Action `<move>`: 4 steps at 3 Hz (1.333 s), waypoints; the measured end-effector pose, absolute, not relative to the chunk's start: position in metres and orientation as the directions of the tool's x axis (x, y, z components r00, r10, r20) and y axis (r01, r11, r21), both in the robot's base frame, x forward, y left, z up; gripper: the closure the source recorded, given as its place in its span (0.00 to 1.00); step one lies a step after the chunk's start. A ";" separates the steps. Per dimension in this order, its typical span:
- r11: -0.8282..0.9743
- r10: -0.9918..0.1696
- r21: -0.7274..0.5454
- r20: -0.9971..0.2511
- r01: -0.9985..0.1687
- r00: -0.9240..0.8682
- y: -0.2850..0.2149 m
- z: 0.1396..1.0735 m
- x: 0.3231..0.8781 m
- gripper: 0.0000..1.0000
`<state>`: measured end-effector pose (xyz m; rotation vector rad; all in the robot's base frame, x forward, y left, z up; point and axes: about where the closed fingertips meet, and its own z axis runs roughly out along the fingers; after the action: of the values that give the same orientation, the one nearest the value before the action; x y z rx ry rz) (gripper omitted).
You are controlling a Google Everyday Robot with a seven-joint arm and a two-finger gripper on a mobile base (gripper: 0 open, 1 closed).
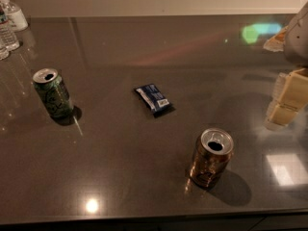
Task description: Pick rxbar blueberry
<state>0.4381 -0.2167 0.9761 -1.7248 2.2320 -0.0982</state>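
The rxbar blueberry (pixel 154 99) is a small flat bar in a dark blue shiny wrapper with white patches. It lies flat near the middle of the dark countertop (pixel 144 167). My gripper (pixel 281 102) is cream-coloured and sits at the right edge of the view, above the counter. It is well to the right of the bar and holds nothing that I can see. A green can (pixel 53 93) stands to the bar's left. A brown-gold can (pixel 211 158) stands nearer the front, to the bar's right.
Clear plastic bottles (pixel 8 23) stand at the far left corner. A pale wall runs along the counter's back edge. The counter's front edge runs along the bottom of the view. Bright light reflections show on the surface.
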 end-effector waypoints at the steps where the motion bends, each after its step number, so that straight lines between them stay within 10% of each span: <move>1: 0.270 -0.953 -0.246 -0.207 -0.931 -0.221 -0.217 0.976 0.438 0.00; 4: 0.205 -0.942 -0.197 -0.306 -0.959 -0.138 -0.148 0.971 0.499 0.00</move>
<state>0.4993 -0.1484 0.9706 -1.7776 2.1268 0.0649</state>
